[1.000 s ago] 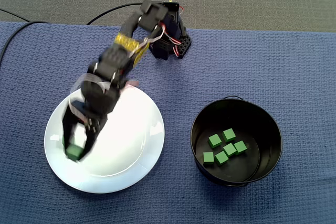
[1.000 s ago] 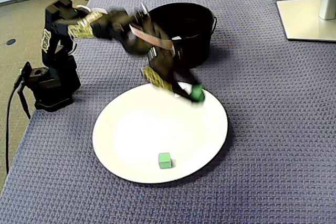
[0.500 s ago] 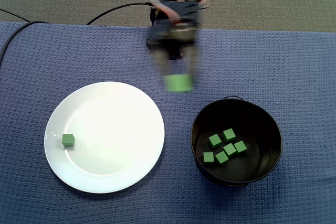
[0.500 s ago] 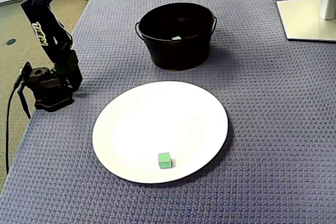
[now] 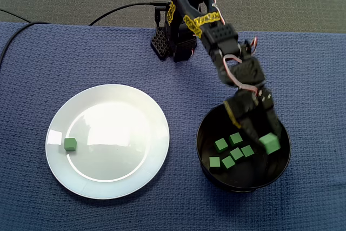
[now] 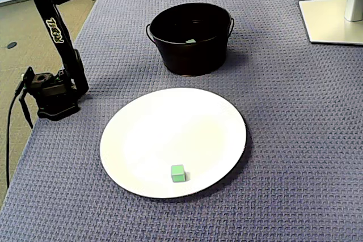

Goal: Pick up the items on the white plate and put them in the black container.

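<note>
Plate (image 6: pixel 170 111), white: one green cube (image 6: pixel 178 173) near its front edge. Pot (image 6: pixel 190 55), black, behind the plate: six loose cubes (image 5: pixel 236 153) on its floor. Claw (image 5: pixel 263 138): over the pot's right side, narrowly parted, pinching a seventh cube (image 5: pixel 270 144) at its tips.

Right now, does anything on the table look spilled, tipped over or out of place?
Nothing stands out. The white plate lies flat with one green cube near its edge, the black container stands upright with six cubes inside, and the gripper holds a seventh cube over it. No cubes lie on the cloth.
</note>
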